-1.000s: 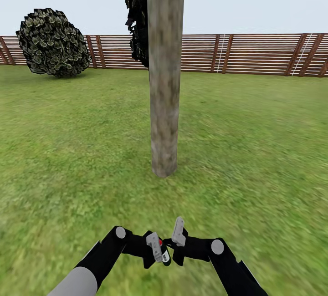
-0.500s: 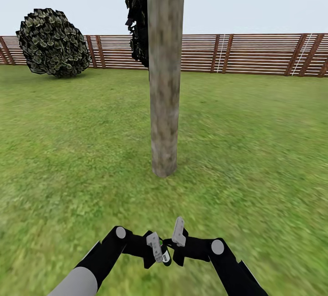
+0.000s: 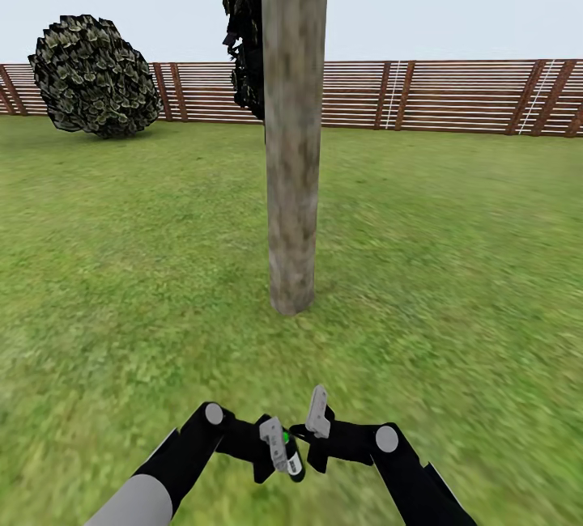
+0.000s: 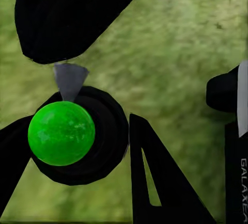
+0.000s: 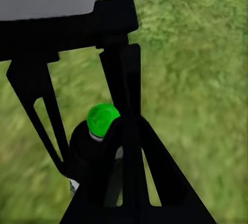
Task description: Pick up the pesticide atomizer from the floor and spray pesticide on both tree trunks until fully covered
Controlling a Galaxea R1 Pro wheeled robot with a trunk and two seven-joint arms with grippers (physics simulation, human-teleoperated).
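A thick grey-brown tree trunk (image 3: 293, 146) stands straight ahead on the grass floor (image 3: 453, 267) of the garden. Low in the head view my left gripper (image 3: 279, 445) is shut on the pesticide atomizer (image 3: 290, 456), a small dark sprayer with a bright green round marker on top (image 4: 61, 132). My right gripper (image 3: 312, 435) sits right beside it, its two fingers (image 5: 155, 182) looking pressed together, tips next to the green marker (image 5: 102, 118). No specks show on the bark. Only one tree is in view.
A brown slatted fence (image 3: 453, 97) closes the lawn at the back. A round shrub (image 3: 93, 77) stands at the far left and dark foliage (image 3: 245, 32) hangs behind the trunk. Grass runs wide on both sides of the trunk.
The round marker on the atomizer has turned from red to green. Arms, trunk and camera have stayed almost still.
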